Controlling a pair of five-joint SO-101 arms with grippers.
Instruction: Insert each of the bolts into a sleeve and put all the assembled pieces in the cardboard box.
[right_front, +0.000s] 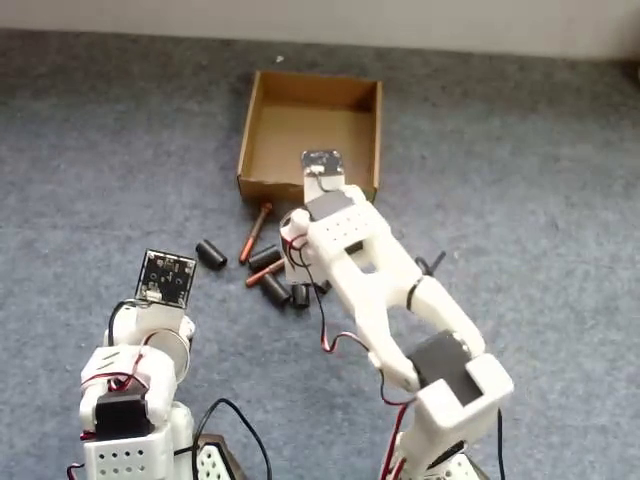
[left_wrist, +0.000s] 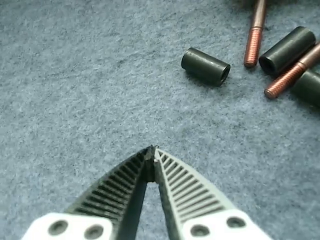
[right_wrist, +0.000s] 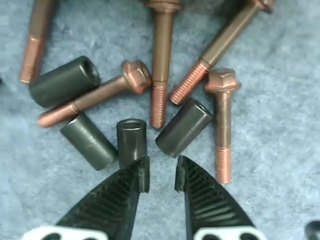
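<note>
Several copper-coloured bolts (right_wrist: 161, 65) and dark cylindrical sleeves (right_wrist: 184, 127) lie loose on the grey carpet, none of them joined. My right gripper (right_wrist: 161, 174) hovers open just short of the pile, with an upright-looking sleeve (right_wrist: 132, 140) right in front of its fingertips and nothing between them. In the high view this pile (right_front: 272, 275) lies just in front of the open cardboard box (right_front: 258, 150), which holds nothing. My left gripper (left_wrist: 151, 151) is shut on nothing over bare carpet. A single sleeve (left_wrist: 205, 66) lies some way beyond it, also seen apart from the pile (right_front: 210, 254).
The right arm (right_front: 360, 270) stretches from the near right across to the pile and covers part of it. The left arm (right_front: 140, 360) sits at the near left. Open carpet surrounds the box on both sides.
</note>
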